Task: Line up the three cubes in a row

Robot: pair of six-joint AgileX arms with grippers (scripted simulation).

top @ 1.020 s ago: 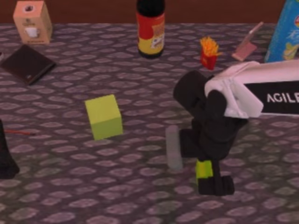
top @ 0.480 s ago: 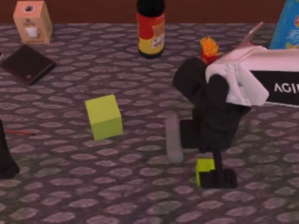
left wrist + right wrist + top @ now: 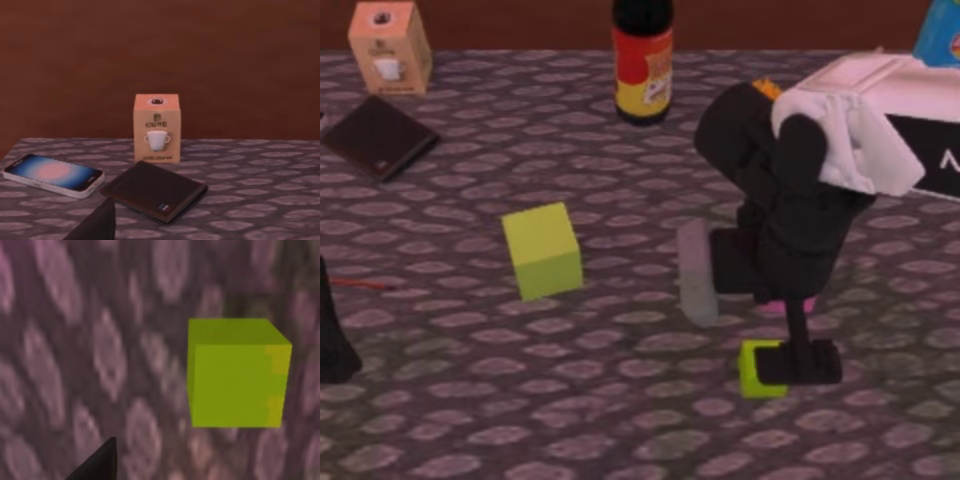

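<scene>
seen on the purple patterned surface [image 3: 470, 400]: a peach printed carton box [image 3: 389, 45] at the far left corner, standing upright with flaps closed, contents not visible. beside it a dark wallet [image 3: 378, 136] lying flat, and in the left wrist view also a phone [image 3: 53, 175] lying flat with screen up, near the wallet. at the far middle a dark bottle [image 3: 642, 60] with red and yellow label, upright. at the far right corner a blue bag [image 3: 940, 35], only partly in view.

large yellow-green cube [image 3: 543, 250] resting left of centre, standing flat on one face, turned a little so that its edges are not parallel to the surface edge; no long axis to tell. small yellow-green cube [image 3: 760, 368] resting on the surface right of centre, nearer to the front, flat on one face and about square to the surface edge, well apart from the large one. pink cube [image 3: 782, 307] mostly hidden under the right arm, only a thin pink edge showing, just behind the small cube.

right hand [image 3: 798, 362] low over the surface, above the small cube; fingers clear of it. not gripping the cube, which sits free in the right wrist view; whether open or closed, cannot tell. left hand [image 3: 332, 345] parked at the left edge, state cannot tell.
</scene>
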